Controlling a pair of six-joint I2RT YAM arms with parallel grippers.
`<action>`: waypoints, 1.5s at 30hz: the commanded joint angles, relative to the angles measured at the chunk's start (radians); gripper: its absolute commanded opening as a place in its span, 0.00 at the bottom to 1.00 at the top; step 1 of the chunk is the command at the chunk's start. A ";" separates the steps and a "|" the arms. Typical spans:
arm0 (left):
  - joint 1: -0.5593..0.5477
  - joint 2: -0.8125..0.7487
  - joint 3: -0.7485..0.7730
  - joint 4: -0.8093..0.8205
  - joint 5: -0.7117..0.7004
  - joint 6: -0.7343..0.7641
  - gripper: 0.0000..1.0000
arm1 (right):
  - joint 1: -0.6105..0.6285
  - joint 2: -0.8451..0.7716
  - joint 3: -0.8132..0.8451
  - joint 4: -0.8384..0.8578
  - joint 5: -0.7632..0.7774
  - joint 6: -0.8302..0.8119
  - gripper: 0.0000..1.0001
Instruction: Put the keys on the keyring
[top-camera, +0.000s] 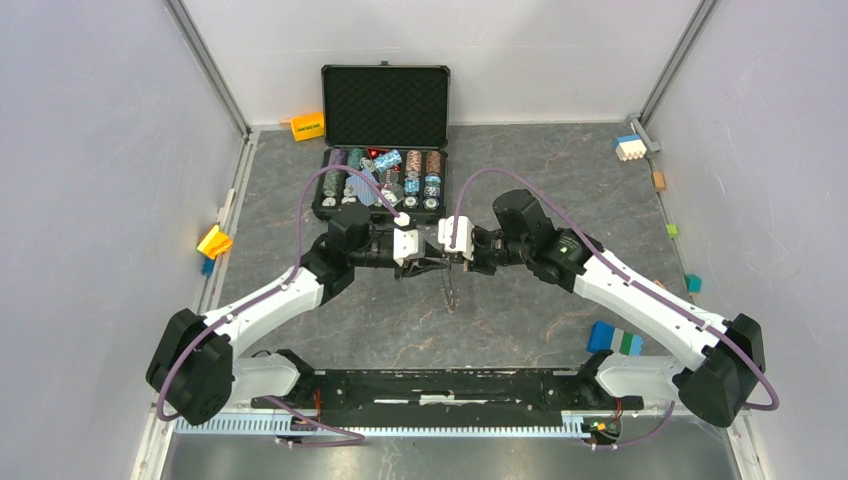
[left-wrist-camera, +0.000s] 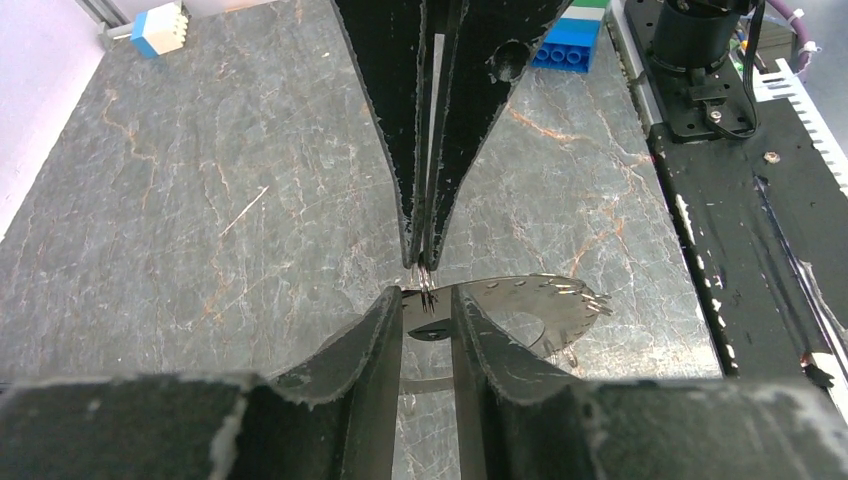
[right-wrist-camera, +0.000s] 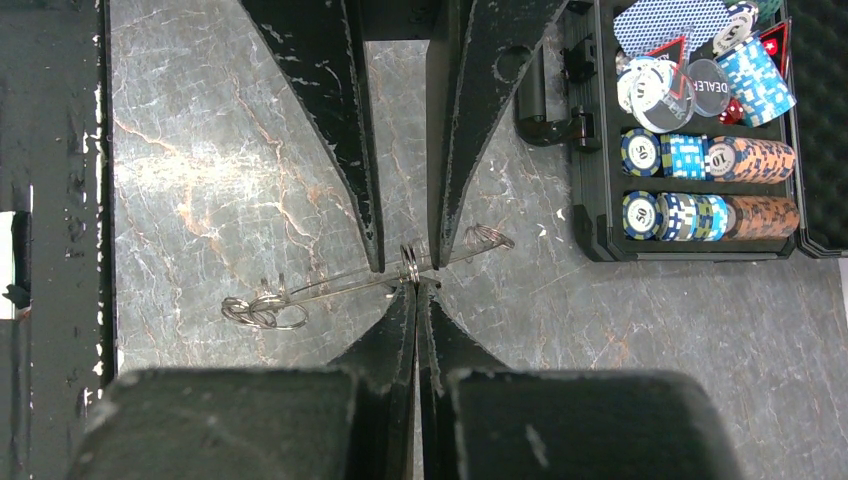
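The grey marble-patterned worktop (top-camera: 560, 190) carries the whole set-up, enclosed by pale walls on three sides. The left arm (top-camera: 270, 295) and the right arm (top-camera: 630, 290) reach inward from the near edge, and their wrists meet over the middle of the worktop. An open black poker chip case (top-camera: 385, 105) stands at the far side, with its foam-lined lid raised and rows of poker chips (top-camera: 430, 178) in its tray. Toy blocks lie near the edges: a blue-and-green block (top-camera: 613, 338) at the near right, a yellow block (top-camera: 214, 241) at the left wall, an orange block (top-camera: 307, 126) beside the case, and a white-and-blue block (top-camera: 629, 147) in the far right corner. The right gripper (right-wrist-camera: 416, 287) has its jaws clenched, with no gap between the tips, and it pinches the rim of the keyring (left-wrist-camera: 535, 300) at a point where thin wire coils show. The left gripper (left-wrist-camera: 425, 296) faces it tip to tip. Its jaws stand partly parted and straddle the same stretch of rim. A gap shows on either side of the metal in the right wrist view, so no clamping contact is visible. The keyring lies between the two grippers. It appears as a flat silvery crescent in the left wrist view and as a thin edge-on line in the right wrist view, running from the grippers toward the arm bases. A cluster of small metal loops (right-wrist-camera: 262, 310) sits at its near end and is too small to identify.
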 joint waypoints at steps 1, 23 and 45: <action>-0.006 0.008 0.027 0.060 -0.001 -0.018 0.30 | 0.006 -0.005 0.026 0.052 -0.021 0.011 0.00; -0.008 -0.002 -0.001 0.125 -0.017 -0.091 0.02 | 0.007 -0.017 0.014 0.052 -0.021 0.016 0.04; 0.048 0.004 -0.175 0.724 0.081 -0.556 0.02 | -0.045 -0.123 -0.112 0.138 -0.119 -0.041 0.47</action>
